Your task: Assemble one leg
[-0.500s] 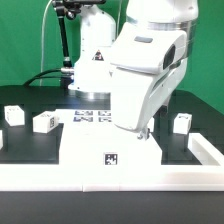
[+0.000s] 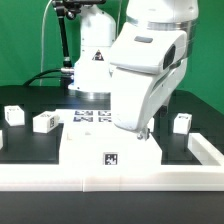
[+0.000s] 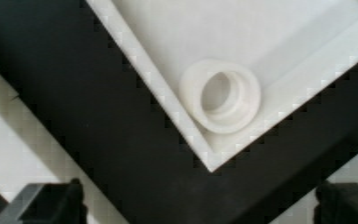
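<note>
The arm [image 2: 146,70] hangs low over the white panel [image 2: 85,150], hand [image 3: 195,203] spread open, empty.

The arm's [image 2: 145,70] white shell looks like glossy plastic. The panel [image 2: 90,150] and legs [image 2: 45,122] look smooth, matt white plastic; the worktop [image 2: 25,145] is matt black.

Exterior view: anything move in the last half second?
Nothing visibly changed. The arm is in the same place over the white panel. The legs, two toward the exterior view's left and one toward its right, and the marker board lie as before.
</note>
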You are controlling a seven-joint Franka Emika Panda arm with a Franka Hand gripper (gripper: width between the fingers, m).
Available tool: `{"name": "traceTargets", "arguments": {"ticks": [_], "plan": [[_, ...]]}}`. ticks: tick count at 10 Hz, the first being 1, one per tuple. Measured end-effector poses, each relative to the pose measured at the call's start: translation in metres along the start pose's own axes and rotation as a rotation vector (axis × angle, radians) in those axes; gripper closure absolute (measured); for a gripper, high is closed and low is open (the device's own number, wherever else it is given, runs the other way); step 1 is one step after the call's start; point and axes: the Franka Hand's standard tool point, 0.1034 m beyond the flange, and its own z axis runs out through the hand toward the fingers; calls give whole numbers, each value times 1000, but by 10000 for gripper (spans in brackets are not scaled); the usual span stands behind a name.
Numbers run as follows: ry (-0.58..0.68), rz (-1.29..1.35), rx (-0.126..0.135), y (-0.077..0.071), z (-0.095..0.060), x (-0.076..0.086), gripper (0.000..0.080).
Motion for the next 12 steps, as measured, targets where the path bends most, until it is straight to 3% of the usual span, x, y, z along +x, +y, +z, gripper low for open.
{"name": "traceTargets", "arguments": {"ticks": [3, 5, 6, 7, 8, 12], "plan": [[-1, 0, 1, 0, 1, 0, 150], [53, -194, -103, -1, 7, -14, 150], [65, -325, -154, -10, 11, -33, 150], [58, -395, -174, -11, 13, -42, 150], [37, -434, -180, -11, 15, -46, 150], [26, -422, -151, -29, 26, -57, 150]]}}
